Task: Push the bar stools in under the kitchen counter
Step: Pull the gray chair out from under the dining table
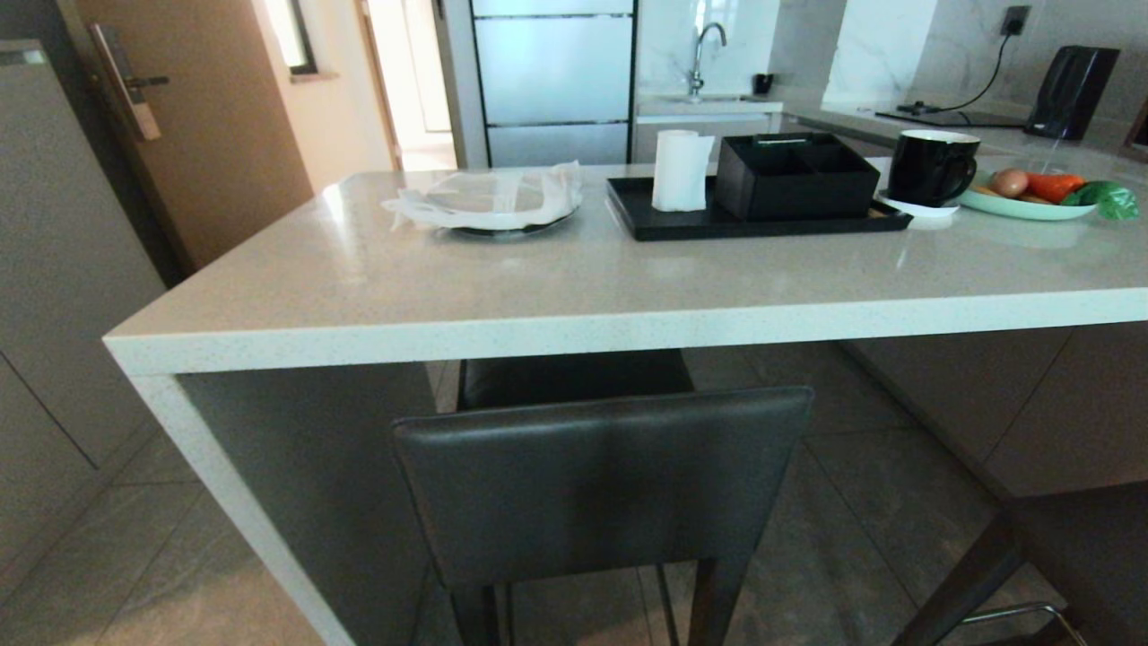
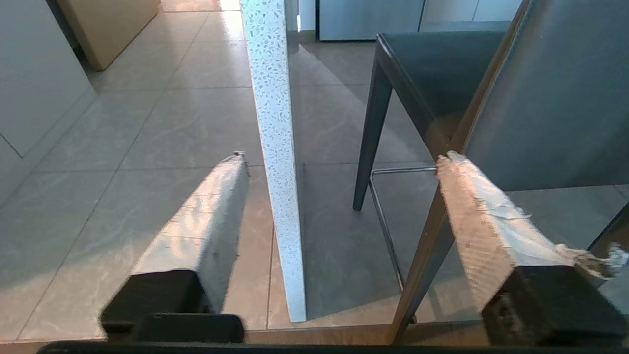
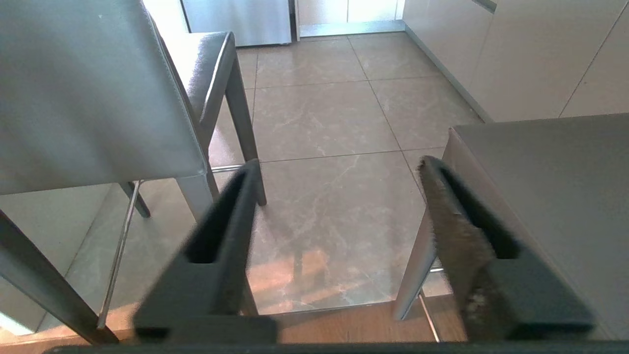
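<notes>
One bar stool [image 1: 601,484] stands in front of me, its dark grey backrest just outside the kitchen counter [image 1: 574,278] and its seat partly under the top. Only a seat corner and a leg of the second bar stool [image 1: 1090,556] show at the lower right. Neither arm appears in the head view. My left gripper [image 2: 342,156] hangs low and open, holding nothing, between the counter's speckled side panel [image 2: 275,162] and the first stool [image 2: 540,98]. Open and empty too, my right gripper [image 3: 340,163] hangs between that stool's backrest [image 3: 88,98] and the second stool's seat [image 3: 555,196].
On the countertop stand a covered plate [image 1: 502,202], a black tray [image 1: 664,229] with a paper roll and a black box, a black mug [image 1: 933,166] and a plate of vegetables [image 1: 1031,202]. Tiled floor [image 1: 834,502] lies under the counter. A brown door [image 1: 206,117] stands at the far left.
</notes>
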